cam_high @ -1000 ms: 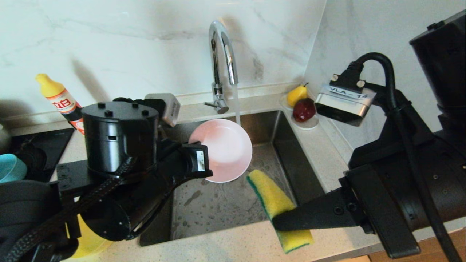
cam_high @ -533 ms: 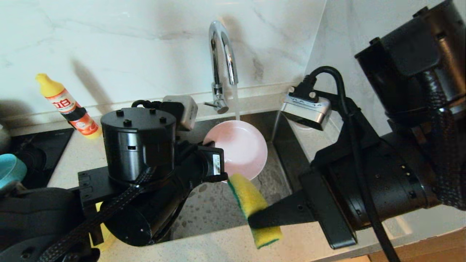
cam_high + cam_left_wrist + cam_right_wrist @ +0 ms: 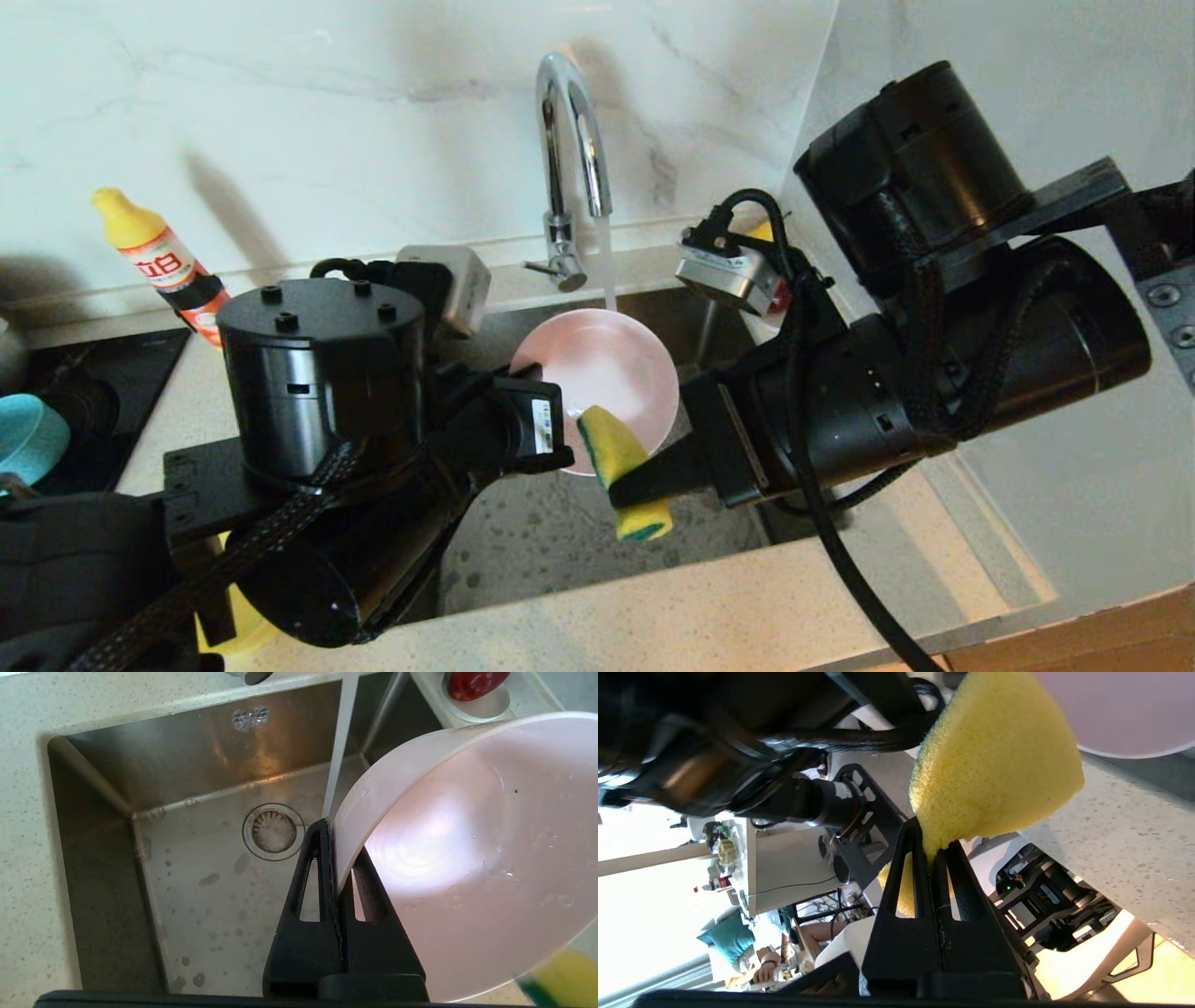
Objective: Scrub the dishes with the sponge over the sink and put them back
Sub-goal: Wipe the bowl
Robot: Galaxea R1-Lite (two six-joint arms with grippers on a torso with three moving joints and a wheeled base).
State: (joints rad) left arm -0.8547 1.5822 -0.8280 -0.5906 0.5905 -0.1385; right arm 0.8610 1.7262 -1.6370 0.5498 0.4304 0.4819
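Scrubbing works best, I judge, with the sponge's face pressed flat into the bowl and swept in circles under the stream while the other arm keeps the rim steady. Over the sink, the tap runs at twelve o'clock. The pink bowl hangs tilted at centre, its rim pinched at nine o'clock by the left gripper. The sponge touches the bowl's rim at six o'clock, squeezed at its middle by the right gripper, which reaches in from four o'clock.
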